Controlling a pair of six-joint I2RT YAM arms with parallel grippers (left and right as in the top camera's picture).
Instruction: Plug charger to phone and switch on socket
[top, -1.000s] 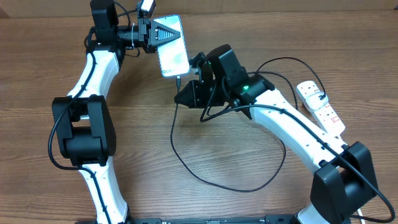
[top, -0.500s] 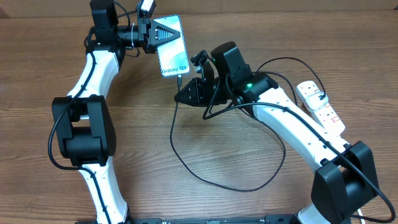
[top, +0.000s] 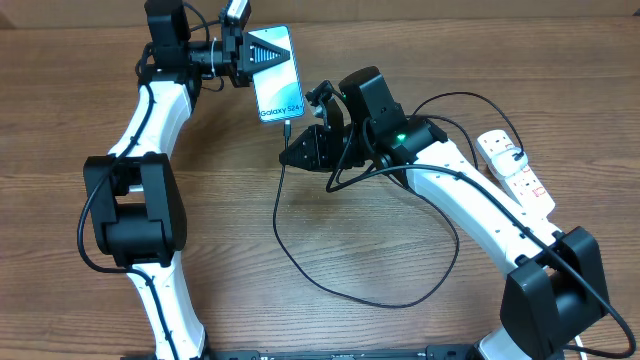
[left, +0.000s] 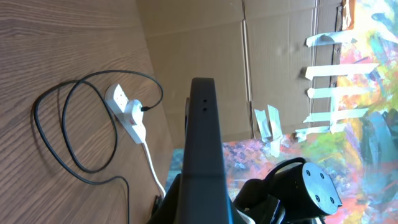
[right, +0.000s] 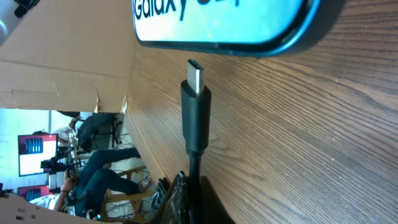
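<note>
The phone (top: 278, 88) shows its lit "Galaxy S24+" screen, and my left gripper (top: 258, 56) is shut on its far end. In the left wrist view it is a dark slab seen edge-on (left: 202, 130). My right gripper (top: 297, 152) is shut on the charger (top: 288, 128) just behind its black connector (right: 196, 115). The connector's metal tip points at the phone's lower edge (right: 249, 45), with a small gap between them. The charger's thin black cable (top: 340, 290) loops over the table to the white socket (top: 516, 170) at the right.
The socket (left: 127, 112) has a white plug in it and a white cord running off. Cable loops (left: 62, 137) lie on the wooden table beside it. A cardboard wall (left: 205, 37) closes the far side of the table.
The right gripper has stayed almost still with the connector. The phone's screen text now shows. Nothing has moved over the last half second.
</note>
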